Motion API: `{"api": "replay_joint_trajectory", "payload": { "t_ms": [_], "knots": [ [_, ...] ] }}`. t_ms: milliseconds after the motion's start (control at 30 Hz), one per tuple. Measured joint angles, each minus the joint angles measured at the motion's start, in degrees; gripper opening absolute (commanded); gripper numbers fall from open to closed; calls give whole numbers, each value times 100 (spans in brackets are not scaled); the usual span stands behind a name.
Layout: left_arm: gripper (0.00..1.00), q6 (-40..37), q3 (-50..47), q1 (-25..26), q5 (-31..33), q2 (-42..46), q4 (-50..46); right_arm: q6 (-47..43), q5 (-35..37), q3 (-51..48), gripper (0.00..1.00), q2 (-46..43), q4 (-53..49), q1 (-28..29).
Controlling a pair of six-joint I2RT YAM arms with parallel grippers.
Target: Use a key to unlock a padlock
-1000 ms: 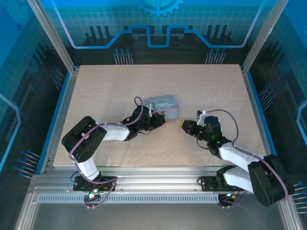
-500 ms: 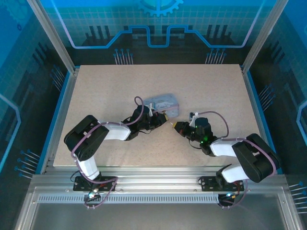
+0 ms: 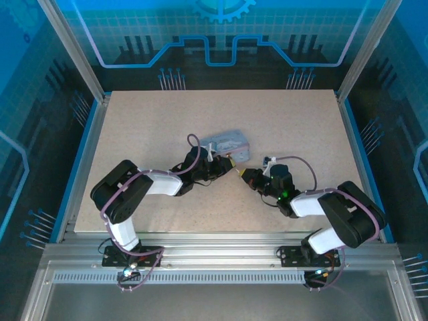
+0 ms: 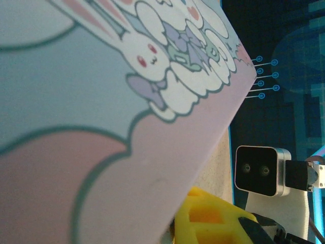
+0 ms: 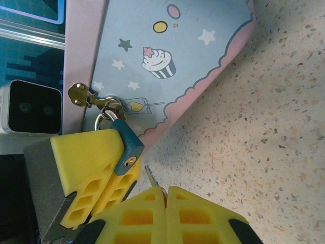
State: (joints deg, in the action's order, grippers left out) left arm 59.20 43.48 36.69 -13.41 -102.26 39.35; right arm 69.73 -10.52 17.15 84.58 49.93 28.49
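The unlocking is not yet done: the padlock [image 5: 128, 147] hangs with its shackle closed through the hasp of the tin box [image 5: 167, 56]. Its small blue-green body is pinched by the left fingers [image 5: 86, 152], and the right fingers [image 5: 193, 213] are pressed together on the key [image 5: 151, 176], whose tip pokes out just short of the keyhole. As I judge it, what is left is to line the tip up, push it in, turn it and free the shackle. The tin box lies on the bench [image 3: 147, 120] with its lid shut, so its contents are hidden.
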Motion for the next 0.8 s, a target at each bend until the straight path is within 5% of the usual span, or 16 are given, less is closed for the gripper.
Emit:
{"api": "replay_joint_trajectory", "payload": {
  "t_ms": [800],
  "knots": [
    [3, 98, 0, -11, -44, -138, 271, 127, -17, 96, 0, 273, 337, 44]
  ]
}}
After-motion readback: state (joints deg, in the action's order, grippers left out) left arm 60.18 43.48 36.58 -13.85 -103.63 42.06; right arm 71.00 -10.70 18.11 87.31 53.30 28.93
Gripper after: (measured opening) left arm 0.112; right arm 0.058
